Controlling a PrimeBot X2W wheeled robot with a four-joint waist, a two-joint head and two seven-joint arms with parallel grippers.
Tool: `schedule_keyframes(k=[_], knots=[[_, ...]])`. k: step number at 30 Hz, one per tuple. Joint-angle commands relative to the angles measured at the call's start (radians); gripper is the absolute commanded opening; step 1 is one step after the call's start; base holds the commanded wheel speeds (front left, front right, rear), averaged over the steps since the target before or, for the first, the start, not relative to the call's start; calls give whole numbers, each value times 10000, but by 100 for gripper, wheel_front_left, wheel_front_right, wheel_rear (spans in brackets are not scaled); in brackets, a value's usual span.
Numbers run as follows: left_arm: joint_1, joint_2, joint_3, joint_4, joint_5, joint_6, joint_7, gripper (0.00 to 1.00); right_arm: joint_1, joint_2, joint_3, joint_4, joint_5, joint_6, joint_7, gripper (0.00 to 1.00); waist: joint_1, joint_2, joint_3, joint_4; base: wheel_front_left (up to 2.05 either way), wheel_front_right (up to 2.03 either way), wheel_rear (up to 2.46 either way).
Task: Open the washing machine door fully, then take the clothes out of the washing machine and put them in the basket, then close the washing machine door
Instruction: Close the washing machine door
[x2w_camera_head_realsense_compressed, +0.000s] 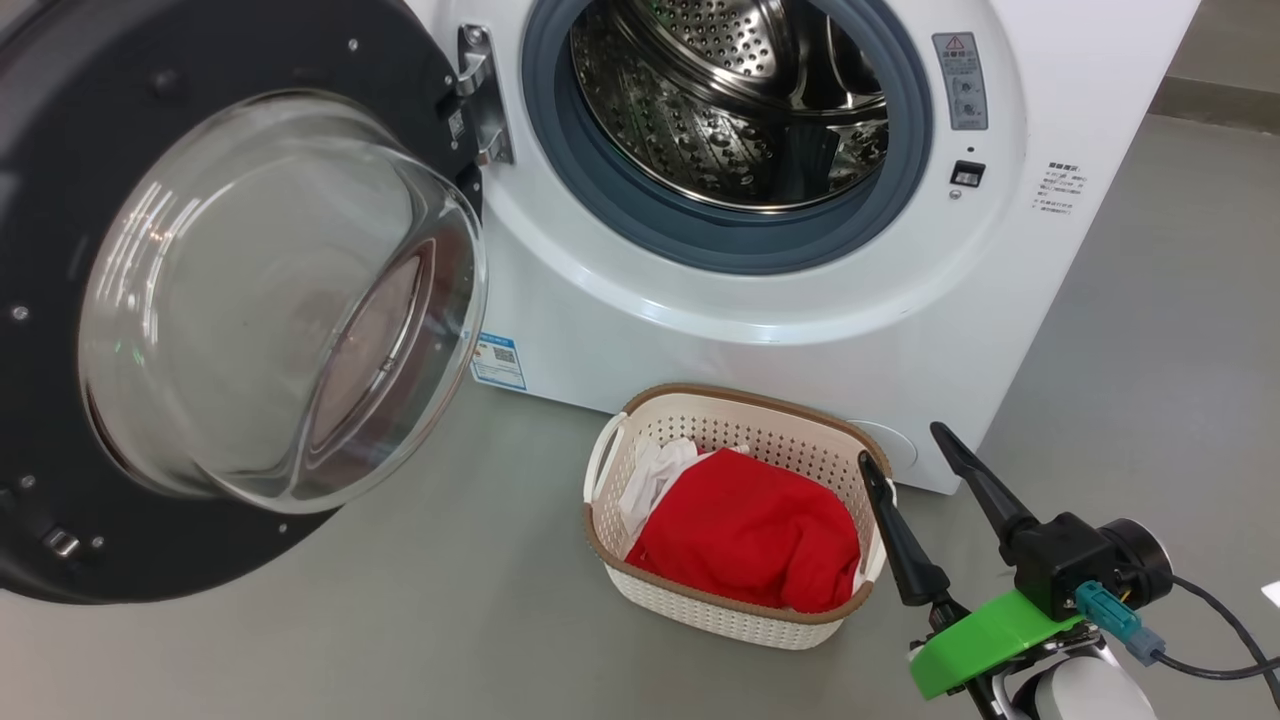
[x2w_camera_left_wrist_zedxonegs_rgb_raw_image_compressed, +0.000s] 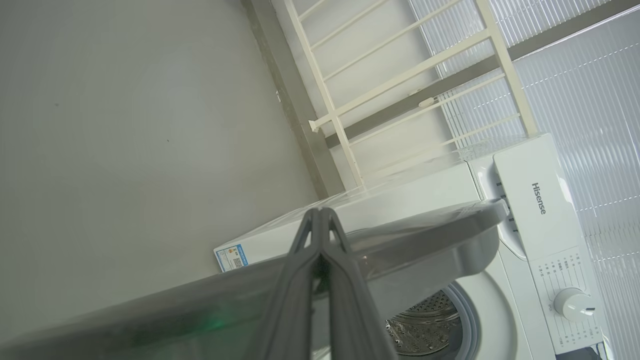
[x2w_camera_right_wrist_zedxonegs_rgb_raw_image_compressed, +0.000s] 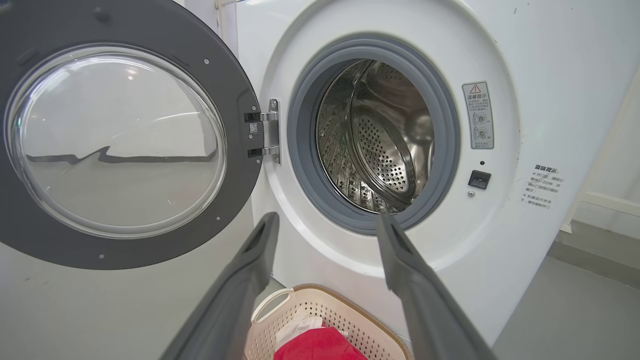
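Now: clothes (x2w_camera_head_realsense_compressed: 750, 530) in basket (x2w_camera_head_realsense_compressed: 740, 393), washing machine door (x2w_camera_head_realsense_compressed: 60, 150) wide open.
Right gripper (x2w_camera_head_realsense_compressed: 901, 443) just right of basket, jaws wide, empty; left gripper (x2w_camera_left_wrist_zedxonegs_rgb_raw_image_compressed: 320, 220) jaws closed, empty.

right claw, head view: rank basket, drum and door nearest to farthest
1. basket: on the floor just left of the right claw, nearly at its fingertips.
2. drum: ahead and higher up, slightly left.
3. door: swung open, far to the left.
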Motion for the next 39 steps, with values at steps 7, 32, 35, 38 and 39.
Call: schedule_keyframes(k=[7,32,35,38,39], knots=[[787,-195,-190,-792,-265,-384,808,0,-227,-16,253,-294,137,44,-63,100,0,0,7,48,0,0,0],[2671,-2362,270,-5144,-1786,547,2739,0,-138,-16,170,-203,450,44,-63,100,0,0,-70,-14,0,0,0],[2954,-2725,289,-5880,-1971,731,2915,0,-178,-16,200,-204,516,44,-63,100,0,0,-45,-98,0,0,0],[3246,-3046,296,-6599,-2191,954,3063,0,-177,-16,213,-192,569,44,-63,100,0,0,-62,-185,0,0,0],[3342,-3126,284,-6823,-2256,1035,3106,0,-179,-16,221,-193,580,44,-63,100,0,0,-61,-217,0,0,0]])
